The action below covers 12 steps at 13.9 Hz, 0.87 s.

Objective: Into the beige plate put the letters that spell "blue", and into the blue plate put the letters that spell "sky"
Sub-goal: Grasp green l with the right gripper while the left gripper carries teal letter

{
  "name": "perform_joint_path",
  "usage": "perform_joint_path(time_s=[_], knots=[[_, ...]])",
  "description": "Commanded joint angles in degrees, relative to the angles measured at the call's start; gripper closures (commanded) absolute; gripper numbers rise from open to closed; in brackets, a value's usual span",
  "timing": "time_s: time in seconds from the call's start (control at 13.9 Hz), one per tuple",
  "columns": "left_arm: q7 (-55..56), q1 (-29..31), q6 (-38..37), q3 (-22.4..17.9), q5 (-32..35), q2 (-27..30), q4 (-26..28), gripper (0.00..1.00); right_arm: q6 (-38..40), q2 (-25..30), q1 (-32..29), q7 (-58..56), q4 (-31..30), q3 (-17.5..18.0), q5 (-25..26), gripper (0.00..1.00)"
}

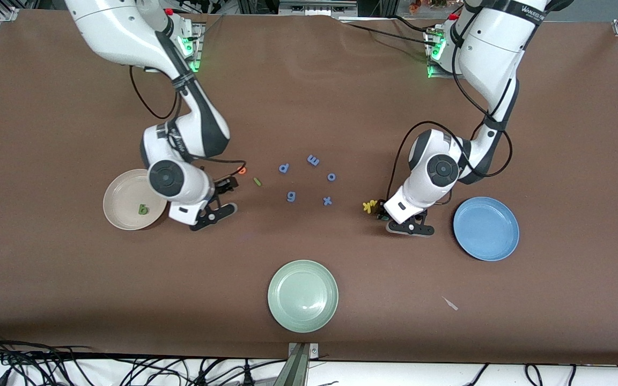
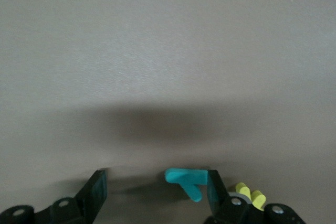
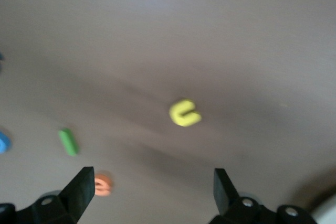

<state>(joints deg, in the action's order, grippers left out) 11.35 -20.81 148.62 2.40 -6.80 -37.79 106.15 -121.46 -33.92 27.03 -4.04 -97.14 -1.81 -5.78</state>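
**One letter placed, many left**

Only the dark green b (image 1: 142, 209) lies in the beige plate (image 1: 118, 187); the blue plate (image 1: 486, 229) holds nothing. Beside the beige plate, the right gripper (image 3: 152, 192) hovers wide open and empty over the yellow u (image 3: 185, 114), with the green l (image 1: 257, 182) and orange e (image 1: 242, 170) close by. Near the blue plate, the left gripper (image 2: 155, 190) is open around the teal y (image 2: 185, 181), not yet gripping it.

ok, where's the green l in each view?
Front view: the green l lies on the table beside the orange e, slightly nearer the camera than it.
Right wrist view: the green l lies on the table, close to the orange e.
Left wrist view: not in it.
Shared landmark: the orange e, in the front and right wrist views.
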Motion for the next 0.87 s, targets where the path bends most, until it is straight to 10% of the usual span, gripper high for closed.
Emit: perform_joint_path(time_s=[0.0,0.29,0.79], knots=[[0.1,-2.4,0.6,-1.2,-1.5,-1.1,-1.4,0.13,-5.2,0.9,3.3,3.9,-3.5,-0.1,0.3,0.00],[0.0,-3.1,0.7,-2.1,-1.4,-1.7,-1.4,0.13,-16.8,2.4,4.9,4.1,-11.7,1.5,0.4,0.00],[-0.5,-3.7,2.5,-2.6,-1.0,-2.7,-1.4,0.59,-22.1,2.3,8.2,4.9,-16.0,1.8,0.6,0.09]])
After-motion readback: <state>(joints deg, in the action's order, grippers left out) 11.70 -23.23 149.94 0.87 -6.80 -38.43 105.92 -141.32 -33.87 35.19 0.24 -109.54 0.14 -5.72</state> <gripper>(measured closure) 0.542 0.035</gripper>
